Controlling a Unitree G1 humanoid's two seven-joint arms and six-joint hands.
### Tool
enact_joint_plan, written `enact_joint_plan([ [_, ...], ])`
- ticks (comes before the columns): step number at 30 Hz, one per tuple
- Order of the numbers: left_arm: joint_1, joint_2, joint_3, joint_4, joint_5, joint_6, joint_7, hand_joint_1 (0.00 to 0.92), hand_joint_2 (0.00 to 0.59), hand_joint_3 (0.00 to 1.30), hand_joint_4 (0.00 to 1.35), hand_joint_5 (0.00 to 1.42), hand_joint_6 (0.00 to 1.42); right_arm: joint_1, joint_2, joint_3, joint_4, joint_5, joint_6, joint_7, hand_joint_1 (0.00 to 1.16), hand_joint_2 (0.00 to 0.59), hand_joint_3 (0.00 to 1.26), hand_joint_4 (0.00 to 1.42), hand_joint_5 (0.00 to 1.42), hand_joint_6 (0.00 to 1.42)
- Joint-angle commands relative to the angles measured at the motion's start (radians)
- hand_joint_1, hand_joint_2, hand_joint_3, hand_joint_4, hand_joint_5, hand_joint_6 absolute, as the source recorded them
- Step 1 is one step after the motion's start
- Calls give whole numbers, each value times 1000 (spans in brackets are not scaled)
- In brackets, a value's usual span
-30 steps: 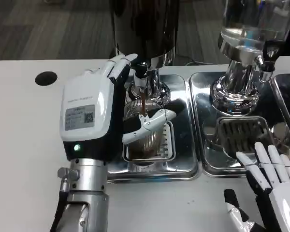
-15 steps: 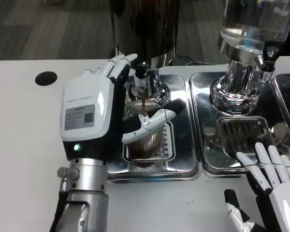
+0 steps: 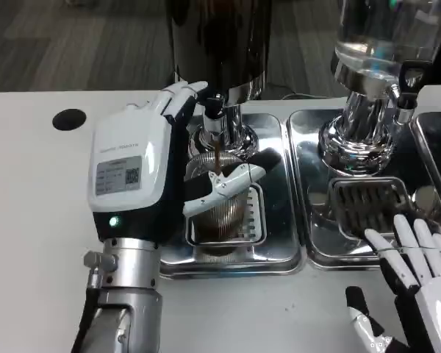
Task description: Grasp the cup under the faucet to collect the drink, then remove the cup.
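A clear ribbed cup (image 3: 222, 213) stands on the grate of the left steel drip tray (image 3: 279, 254), right under the faucet (image 3: 214, 126) of the dark drink dispenser (image 3: 220, 44). A thin brown stream (image 3: 217, 157) runs from the faucet into the cup, which holds dark liquid. My left hand (image 3: 143, 173) holds the faucet open from its left side, thumb across the front and fingers on its lever. My right hand (image 3: 411, 283) rests open at the bottom right, fingers spread, touching nothing.
A second dispenser with a clear tank (image 3: 378, 44) stands on the right steel tray (image 3: 316, 243), its own tap (image 3: 406, 92) pointing right. A black round hole (image 3: 68, 119) lies in the white table at the far left.
The picture has barely changed: my left hand keeps hold of the faucet's lever while the drink flows, drifting slightly left. My right hand has stayed at the same height.
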Motion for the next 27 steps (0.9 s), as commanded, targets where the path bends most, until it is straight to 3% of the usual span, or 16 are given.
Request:
enact_joint_plan([
  [1, 24, 8, 18, -13, 7, 16, -15, 0, 65, 393, 294, 523, 388, 6, -4, -5, -13, 2, -3, 11, 205, 433, 196, 11, 0, 65],
  [6, 22, 9, 37, -33, 20, 12, 12, 0, 68, 344, 237, 401, 376, 5, -1, -2, -8, 3, -8, 8, 208, 433, 196, 11, 0, 65],
  [12, 11, 10, 45, -46, 26, 15, 5, 0, 60, 278, 14, 256, 290, 6, 0, -4, -6, 6, -10, 5, 210, 433, 191, 4, 0, 65],
  [21, 46, 23, 59, -66, 19, -8, 30, 0, 60, 220, 0, 198, 212, 4, -1, -4, 4, 10, -14, 3, 212, 428, 185, 1, 0, 65],
  [27, 181, 50, 97, -104, -13, -58, 79, 0, 35, 180, 0, 158, 145, 0, -2, -4, -5, 9, -11, 15, 218, 413, 166, 0, 0, 65],
])
